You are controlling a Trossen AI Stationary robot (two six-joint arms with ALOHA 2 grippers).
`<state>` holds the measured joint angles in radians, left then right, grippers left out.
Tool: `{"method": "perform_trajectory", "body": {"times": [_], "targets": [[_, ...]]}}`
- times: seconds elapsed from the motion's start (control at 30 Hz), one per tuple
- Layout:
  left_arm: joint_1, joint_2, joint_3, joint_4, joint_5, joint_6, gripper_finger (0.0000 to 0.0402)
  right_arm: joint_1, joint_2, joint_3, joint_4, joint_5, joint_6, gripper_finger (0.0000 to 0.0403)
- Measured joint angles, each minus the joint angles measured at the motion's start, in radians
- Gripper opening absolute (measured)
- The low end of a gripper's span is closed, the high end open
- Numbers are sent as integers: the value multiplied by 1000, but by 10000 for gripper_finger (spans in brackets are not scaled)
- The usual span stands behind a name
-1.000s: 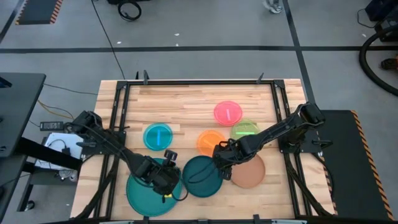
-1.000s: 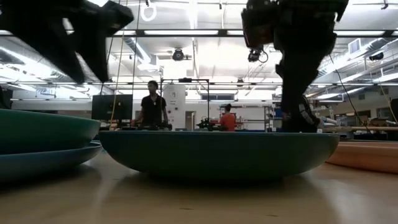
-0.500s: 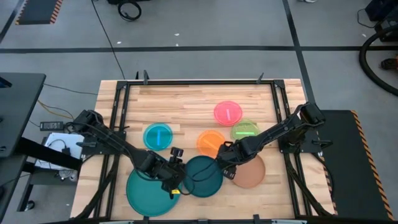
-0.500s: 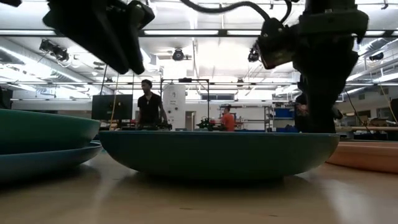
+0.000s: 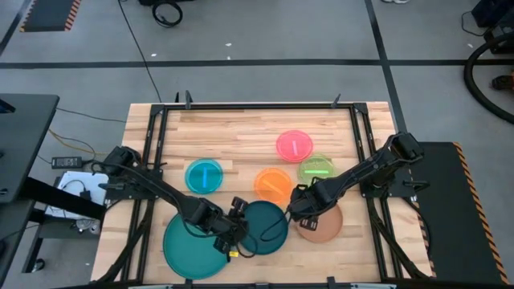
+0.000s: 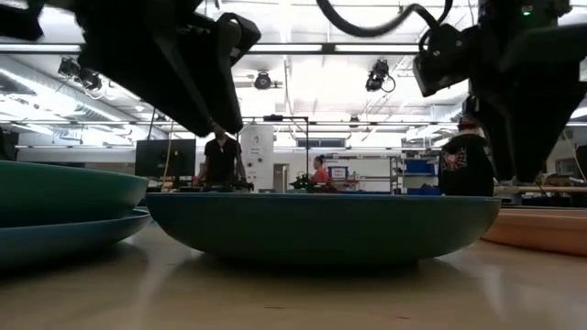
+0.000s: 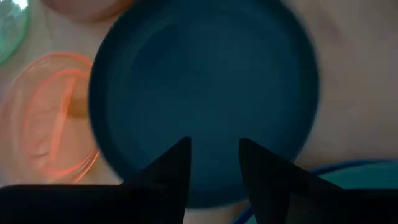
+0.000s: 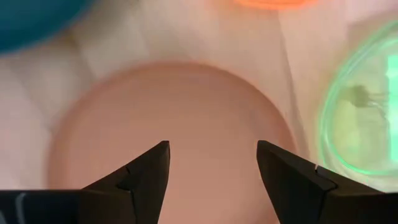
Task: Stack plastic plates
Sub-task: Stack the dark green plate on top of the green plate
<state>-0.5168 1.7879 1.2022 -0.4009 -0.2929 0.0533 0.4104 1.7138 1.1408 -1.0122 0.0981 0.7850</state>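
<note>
While the dark teal plate (image 5: 263, 226) lies unmoved on the surface (image 5: 241, 132), the left pincer (image 5: 238, 231), fingers apart, has been shifted over its rim, and the right pincer (image 5: 302, 210), spread wide, over the brown plate (image 5: 323, 225).

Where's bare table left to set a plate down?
Free: the far strip of the table behind the pink plate and cyan plate, and the gap between those two. Crowded: the near half, with the teal stack, dark teal plate, brown plate, orange plate, green plate and both claws.
</note>
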Motion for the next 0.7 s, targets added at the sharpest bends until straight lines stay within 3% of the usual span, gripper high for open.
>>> {"method": "perform_trajectory", "body": {"times": [0.2,0.4,0.7], "targets": [[25,0,11,28,32,-20,142,-9,-2,0,-134,89,0,239],[21,43,32,42,73,-56,142,-22,-2,0,-146,92,-31,223],[-40,221,272,-152,76,-153,142,19,-6,0,-206,110,-5,204]]}}
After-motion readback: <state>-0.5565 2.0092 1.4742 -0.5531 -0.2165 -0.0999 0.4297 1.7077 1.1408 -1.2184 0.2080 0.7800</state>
